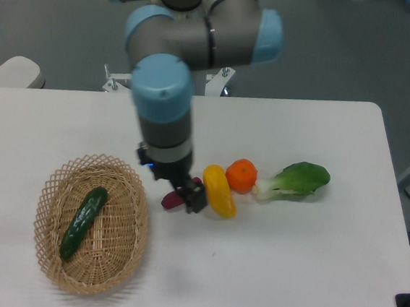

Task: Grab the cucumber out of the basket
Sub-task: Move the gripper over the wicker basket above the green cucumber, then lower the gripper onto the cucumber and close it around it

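The dark green cucumber (83,221) lies lengthwise in the oval wicker basket (119,261) at the left of the table. My gripper (189,195) hangs to the right of the basket, over the purple sweet potato, well apart from the cucumber. Nothing shows between its fingers, but the gap between them is too foreshortened to judge.
A purple sweet potato (169,201) peeks out under the gripper. A yellow pepper-like vegetable (219,191), an orange (241,175) and a bok choy (297,179) lie in a row to the right. The table's front edge runs below.
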{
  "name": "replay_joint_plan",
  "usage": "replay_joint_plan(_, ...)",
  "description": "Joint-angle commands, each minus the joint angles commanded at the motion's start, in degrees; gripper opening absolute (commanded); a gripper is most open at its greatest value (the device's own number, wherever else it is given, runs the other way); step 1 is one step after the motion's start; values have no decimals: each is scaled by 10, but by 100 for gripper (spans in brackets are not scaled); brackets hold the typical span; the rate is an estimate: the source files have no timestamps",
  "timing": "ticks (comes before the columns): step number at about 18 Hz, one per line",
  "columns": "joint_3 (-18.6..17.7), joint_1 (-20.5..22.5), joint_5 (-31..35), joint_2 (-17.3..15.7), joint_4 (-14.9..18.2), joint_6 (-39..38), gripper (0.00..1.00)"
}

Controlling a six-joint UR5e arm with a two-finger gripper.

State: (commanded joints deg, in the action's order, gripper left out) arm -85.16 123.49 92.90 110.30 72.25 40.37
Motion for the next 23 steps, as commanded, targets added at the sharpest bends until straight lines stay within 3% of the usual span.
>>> replay_joint_plan(2,-11,-22,-1,5,-3,-44,100)
replay_joint_plan(6,-47,-45,-25,12,-75,-119,100)
replay_joint_plan(10,-65,-47,-62,34,-108,-177,100)
replay_joint_plan(13,-77,-62,-62,57,-141,-185,100)
replay_joint_plan(21,-79,-79,-59,80,-157,-181,100)
replay_joint_plan(23,-84,-86,-57,83,-180,-182,100)
